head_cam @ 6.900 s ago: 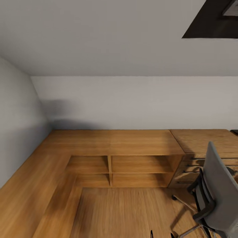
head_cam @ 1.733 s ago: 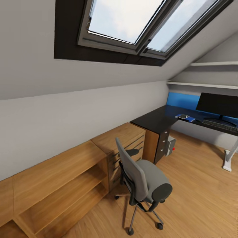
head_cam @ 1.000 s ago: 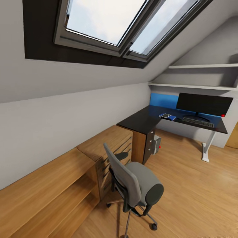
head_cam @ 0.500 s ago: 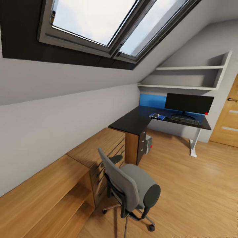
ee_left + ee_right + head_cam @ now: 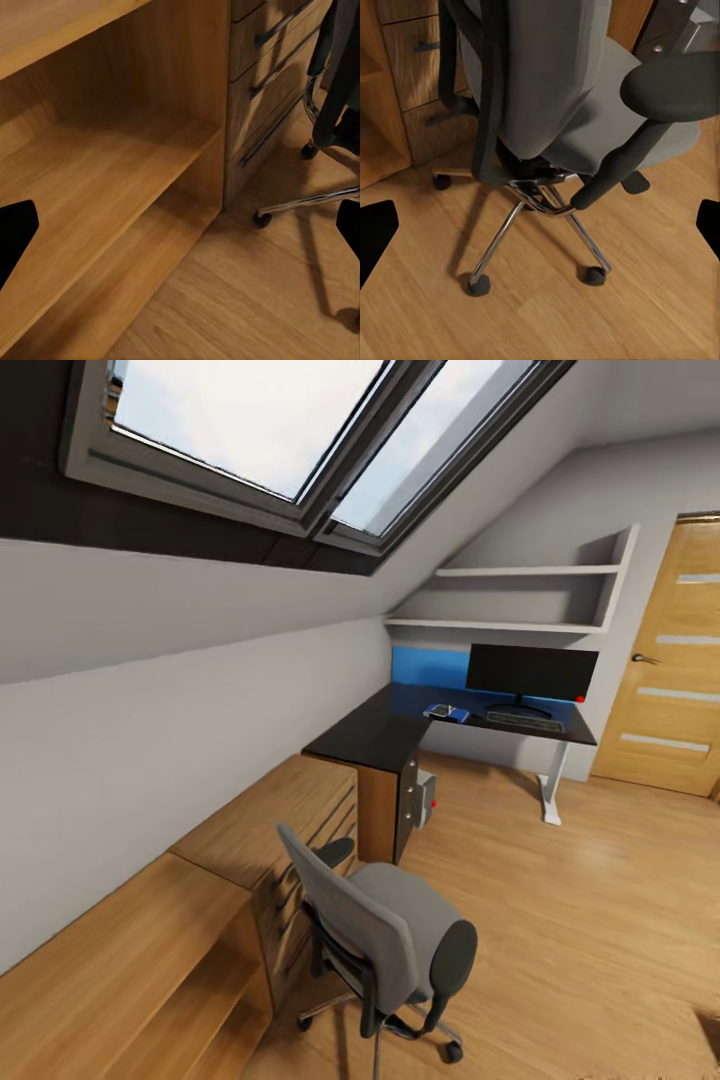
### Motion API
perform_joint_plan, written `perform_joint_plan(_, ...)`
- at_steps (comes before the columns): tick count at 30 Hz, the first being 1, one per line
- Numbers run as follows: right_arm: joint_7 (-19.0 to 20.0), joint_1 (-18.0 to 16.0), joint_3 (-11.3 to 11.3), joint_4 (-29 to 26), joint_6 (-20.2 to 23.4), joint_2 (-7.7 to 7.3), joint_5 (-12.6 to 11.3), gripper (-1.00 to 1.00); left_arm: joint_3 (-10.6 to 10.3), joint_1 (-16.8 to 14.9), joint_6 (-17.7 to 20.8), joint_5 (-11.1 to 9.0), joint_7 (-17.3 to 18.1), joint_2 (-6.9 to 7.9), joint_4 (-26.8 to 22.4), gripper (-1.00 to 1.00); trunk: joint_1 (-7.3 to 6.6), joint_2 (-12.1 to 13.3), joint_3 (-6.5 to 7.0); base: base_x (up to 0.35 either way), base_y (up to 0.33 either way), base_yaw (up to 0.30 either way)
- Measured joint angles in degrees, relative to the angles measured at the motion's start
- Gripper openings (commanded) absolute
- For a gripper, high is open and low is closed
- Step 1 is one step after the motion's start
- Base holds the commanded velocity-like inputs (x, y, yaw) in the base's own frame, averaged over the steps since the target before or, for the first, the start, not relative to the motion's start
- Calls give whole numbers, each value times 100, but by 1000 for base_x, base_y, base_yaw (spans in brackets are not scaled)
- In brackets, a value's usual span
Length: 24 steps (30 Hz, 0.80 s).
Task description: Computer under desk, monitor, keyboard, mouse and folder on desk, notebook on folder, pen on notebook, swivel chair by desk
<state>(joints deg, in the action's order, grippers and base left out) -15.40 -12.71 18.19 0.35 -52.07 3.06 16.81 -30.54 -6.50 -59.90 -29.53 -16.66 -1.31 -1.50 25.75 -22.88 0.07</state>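
Note:
In the bedroom, the swivel chair (image 5: 385, 940) stands on the wood floor beside a low wooden cabinet, its grey seat bare, well short of the desk. The black desk (image 5: 370, 735) runs along the far wall. On it stand the monitor (image 5: 530, 672), with the keyboard (image 5: 518, 718) in front, and the blue folder (image 5: 447, 712) with something small lying on it. The computer (image 5: 427, 792) sits under the desk by the drawer block. The mouse is too small to make out. My left gripper (image 5: 180, 229) is open over the floor by the shelving. My right gripper (image 5: 540, 229) is open behind the chair (image 5: 555, 97).
A low light-wood cabinet (image 5: 270, 820) with drawers and open shelves (image 5: 112, 172) lines the left wall under the sloped ceiling and skylight. A wooden door (image 5: 670, 660) stands at the far right. Wall shelves (image 5: 520, 600) hang above the desk. Bare floor spreads right of the chair.
The whole view has swung to the right: the desk and chair have slid left in the picture and more of the door has come into sight. Nothing in the room has moved.

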Motion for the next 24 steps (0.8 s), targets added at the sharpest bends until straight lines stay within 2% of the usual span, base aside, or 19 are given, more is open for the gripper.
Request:
perform_joint_plan(8, 0, 0, 0, 0, 0, 0, 3, 100, -1, 0, 0, 0, -1, -1, 0, 100, 1, 0, 34, 111, 212, -232)
perform_joint_plan(24, 3, 1, 0, -1, 1, 0, 4, 100, -4, 0, -1, 0, -1, -7, 0, 100, 1, 0, 102, 10, 208, -232)
